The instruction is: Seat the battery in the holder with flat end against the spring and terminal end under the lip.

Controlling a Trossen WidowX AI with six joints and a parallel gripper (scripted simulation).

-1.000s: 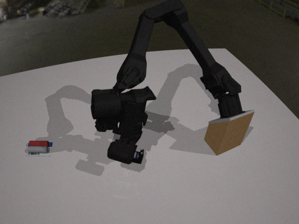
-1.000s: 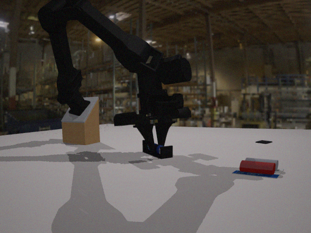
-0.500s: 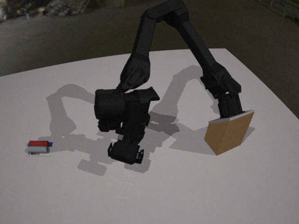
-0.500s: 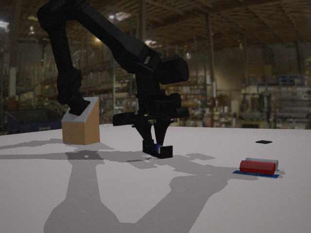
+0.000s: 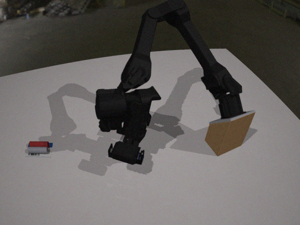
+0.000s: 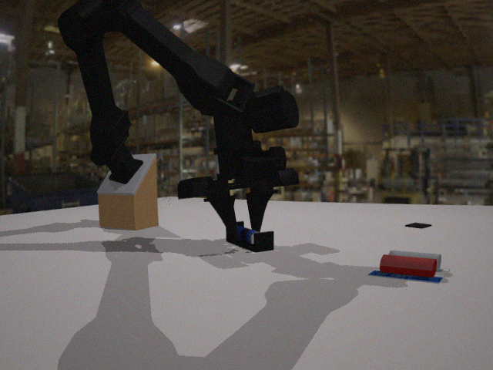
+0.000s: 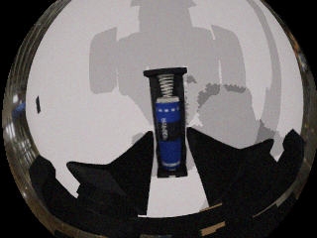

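Note:
The black holder (image 5: 110, 150) (image 6: 264, 241) (image 7: 172, 174) stands on the table. The blue battery (image 6: 247, 235) (image 7: 170, 151) lies lengthwise in it, roughly in line with its walls. In the wrist view its pale flat end meets the coiled spring (image 7: 166, 85), and its other end is close to the holder's end wall. Whether that end is under the lip cannot be told. My gripper (image 6: 244, 233) (image 7: 169, 133) is partly open, with one finger on each side of the holder and narrow gaps beside it in the wrist view. In the top view the gripper hides most of the holder.
A red cylinder (image 5: 38, 144) (image 6: 407, 265) and a grey cylinder (image 5: 38, 150) (image 6: 434, 257) lie side by side on flat cards, away from the holder. A small black flat square (image 6: 417, 225) (image 7: 38, 104) lies beyond. A wooden block (image 5: 225, 135) (image 6: 145, 199) carries the arm's base.

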